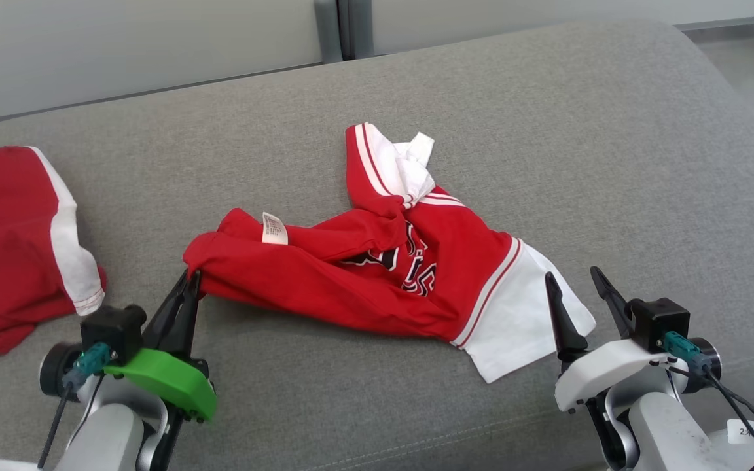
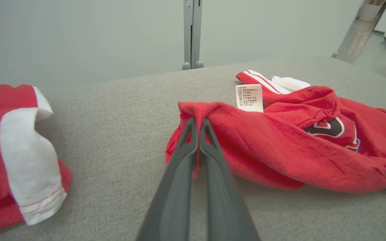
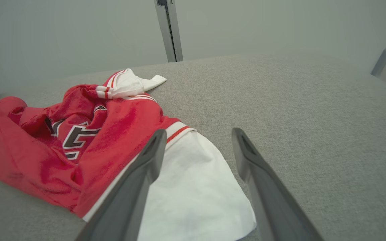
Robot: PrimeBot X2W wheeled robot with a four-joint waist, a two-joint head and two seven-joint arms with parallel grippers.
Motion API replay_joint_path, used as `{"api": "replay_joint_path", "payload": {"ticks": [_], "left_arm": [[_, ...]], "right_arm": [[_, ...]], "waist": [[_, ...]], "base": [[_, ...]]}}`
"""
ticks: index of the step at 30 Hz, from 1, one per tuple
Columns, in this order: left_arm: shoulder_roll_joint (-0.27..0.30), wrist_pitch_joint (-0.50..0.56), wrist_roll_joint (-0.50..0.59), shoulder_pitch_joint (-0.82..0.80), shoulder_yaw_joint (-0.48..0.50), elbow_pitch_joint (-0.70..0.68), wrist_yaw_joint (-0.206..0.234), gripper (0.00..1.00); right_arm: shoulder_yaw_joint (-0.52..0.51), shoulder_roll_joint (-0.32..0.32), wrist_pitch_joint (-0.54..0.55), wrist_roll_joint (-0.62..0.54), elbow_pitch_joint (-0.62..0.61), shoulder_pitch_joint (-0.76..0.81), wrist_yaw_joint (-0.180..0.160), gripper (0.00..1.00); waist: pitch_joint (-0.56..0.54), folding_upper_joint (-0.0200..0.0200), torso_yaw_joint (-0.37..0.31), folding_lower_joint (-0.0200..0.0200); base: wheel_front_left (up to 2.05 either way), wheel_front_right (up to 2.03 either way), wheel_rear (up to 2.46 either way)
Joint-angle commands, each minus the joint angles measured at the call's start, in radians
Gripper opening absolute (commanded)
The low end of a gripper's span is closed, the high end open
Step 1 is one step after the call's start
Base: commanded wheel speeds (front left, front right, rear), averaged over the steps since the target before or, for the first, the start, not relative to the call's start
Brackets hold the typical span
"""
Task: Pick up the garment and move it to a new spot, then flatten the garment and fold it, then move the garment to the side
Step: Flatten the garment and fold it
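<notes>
A crumpled red garment (image 1: 357, 275) with white sleeves, striped trim and dark lettering lies on the grey cushion (image 1: 547, 131). A white care label (image 2: 249, 97) sticks up near its left end. My left gripper (image 1: 192, 278) is shut on the garment's left red edge (image 2: 193, 110), with a bit of cloth pinched between the dark fingers. At the garment's right end lies a white sleeve (image 3: 193, 194). My right gripper (image 1: 573, 280) stands open just over that sleeve's edge, one finger (image 3: 146, 160) above the white cloth, the other (image 3: 250, 160) above bare cushion.
A second red and white garment (image 1: 17, 248) lies bunched at the cushion's left edge. Pale wall panels with a grey post (image 1: 341, 29) stand behind the cushion. The cushion's right end (image 1: 730, 118) drops off to floor. Bare cushion stretches behind and to the right of the garment.
</notes>
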Motion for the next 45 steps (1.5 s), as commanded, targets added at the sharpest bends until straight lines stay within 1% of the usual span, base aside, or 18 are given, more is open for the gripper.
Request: {"api": "replay_joint_path", "payload": {"ticks": [1,4,10,15,16,17,18,19,21,27,30,35,38,42,45], "left_arm": [[-0.005,-0.002,0.008,0.06,0.012,-0.033,0.002,0.0],[-0.014,-0.002,0.002,0.134,0.024,-0.055,-0.003,0.0],[-0.049,-0.002,-0.014,0.185,0.022,-0.044,-0.014,0.0],[-0.072,0.003,-0.022,0.207,-0.002,0.035,-0.021,0.0],[-0.073,0.004,-0.02,0.204,-0.006,0.056,-0.022,0.13],[-0.075,0.004,-0.029,0.202,-0.003,0.079,-0.021,0.44],[-0.075,0.003,-0.029,0.196,-0.002,0.099,-0.021,1.0],[-0.078,0.001,-0.04,0.184,0.009,0.121,-0.022,1.0],[-0.075,-0.002,-0.044,0.173,0.02,0.119,-0.023,1.0],[-0.058,-0.002,-0.019,0.162,0.068,0.045,-0.023,1.0],[-0.049,-0.002,-0.008,0.144,0.073,0.046,-0.023,1.0],[-0.033,0.001,-0.005,0.099,0.065,0.089,-0.025,1.0],[-0.019,0.02,-0.006,0.068,0.055,0.128,-0.027,1.0],[-0.013,0.03,-0.024,0.035,0.045,0.175,-0.029,1.0],[-0.011,0.057,-0.038,0.019,0.031,0.219,-0.029,1.0]], "right_arm": [[-0.005,-0.001,-0.004,0.002,0.0,0.013,0.0,1.0],[-0.006,-0.001,-0.004,0.001,0.002,0.012,0.0,1.0],[0.002,-0.007,-0.004,0.006,0.008,0.004,0.0,1.0],[0.008,-0.006,-0.004,0.005,0.012,0.001,0.0,1.0],[0.009,-0.006,-0.004,0.005,0.013,0.0,0.0,1.0],[0.01,-0.006,-0.004,0.006,0.014,-0.001,0.0,1.0],[0.011,-0.007,-0.004,0.007,0.015,-0.002,0.0,1.0],[0.01,-0.01,-0.004,0.011,0.016,-0.003,0.0,1.0],[0.009,-0.011,-0.004,0.012,0.015,-0.002,0.0,1.0],[0.009,-0.01,-0.004,0.013,0.015,-0.001,0.0,1.0],[0.015,-0.007,-0.004,0.014,0.017,-0.009,0.0,1.0],[0.018,-0.005,-0.004,0.02,0.022,-0.018,0.0,1.0],[0.018,-0.004,-0.004,0.022,0.026,-0.02,0.0,1.0],[0.015,-0.003,-0.004,0.021,0.026,-0.025,0.0,1.0],[0.014,-0.001,-0.004,0.022,0.028,-0.025,0.0,1.0]], "waist": [[-0.008,-0.0001,0.038,0.0],[-0.009,-0.0001,0.063,0.0],[-0.013,-0.0001,0.092,0.0],[-0.012,-0.0001,0.098,0.0],[-0.012,-0.0001,0.098,0.0],[-0.012,-0.0001,0.096,0.0],[-0.011,-0.0001,0.094,0.0],[-0.01,-0.0001,0.088,0.0],[-0.01,-0.0001,0.084,0.0],[-0.008,-0.0001,0.066,0.0],[-0.008,-0.0001,0.047,0.0],[0.0,-0.0001,0.01,0.0],[0.01,-0.0001,-0.012,0.0],[0.022,-0.0001,-0.036,0.0],[0.027,-0.0001,-0.044,0.0]], "base": [[0.0,0.0,0.0],[0.0,0.0,0.0],[0.0,0.0,0.0],[0.0,0.0,0.0],[0.0,0.0,0.0],[0.0,0.0,0.0],[0.0,0.0,0.0],[0.0,0.0,0.0],[0.0,0.0,0.0],[0.0,0.0,0.0],[0.0,0.0,0.0],[0.0,0.0,0.0],[0.0,0.0,0.0],[0.0,0.0,0.0],[0.0,0.0,0.0]]}}
